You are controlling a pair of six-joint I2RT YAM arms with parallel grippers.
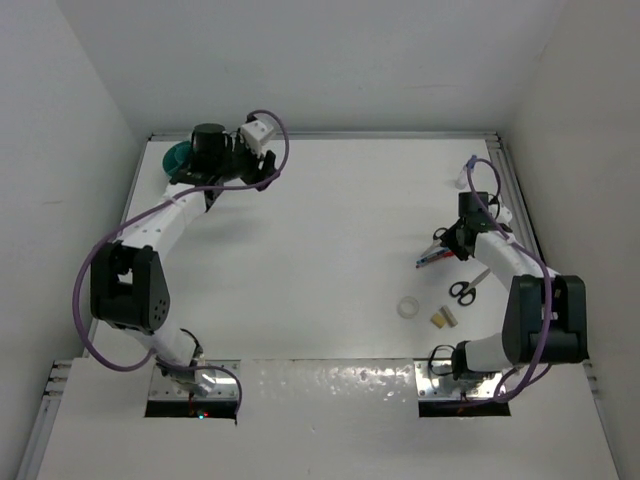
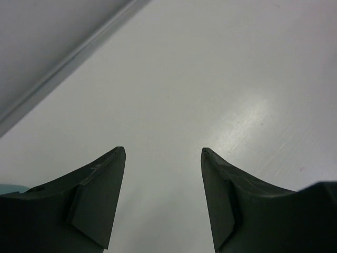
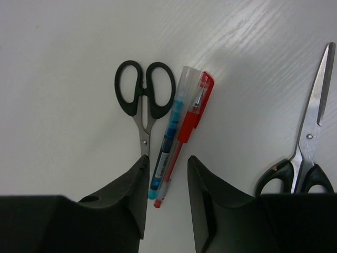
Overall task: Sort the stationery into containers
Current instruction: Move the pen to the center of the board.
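**Gripper state.** The right gripper (image 3: 166, 164) has its fingers apart and clamps nothing. They straddle one end of the thin blue pen (image 3: 167, 141) with a clear cap, which lies flat on the white table (image 3: 63, 63). The left gripper (image 2: 163, 153) is also spread and empty. It sits far across the table from the blue pen, just beside the round teal plastic pot (image 1: 178, 157).

**Item positions.**
- The thin red pen (image 3: 190, 117) lies touching the blue pen, and its end is also between the fingers.
- The small black-handled steel scissors (image 3: 144, 100) lie just beside the blue pen on the opposite side. Their blade tip reaches the adjacent finger (image 3: 131, 200).
- The larger black-handled scissors (image 3: 308, 147) lie well apart from the blue pen, outside the fingers.

**Hazards.**
1. Closing here likely takes both pens. Two round barrels side by side between flat pads can roll, and one may drop.
2. The adjacent finger may trap or drag the small scissors' blade.
3. The grip falls at the pens' end rather than the middle, so the free length may droop and catch the pot rim.
4. The pot is far from the blue pen, and a long carry adds to any slip.
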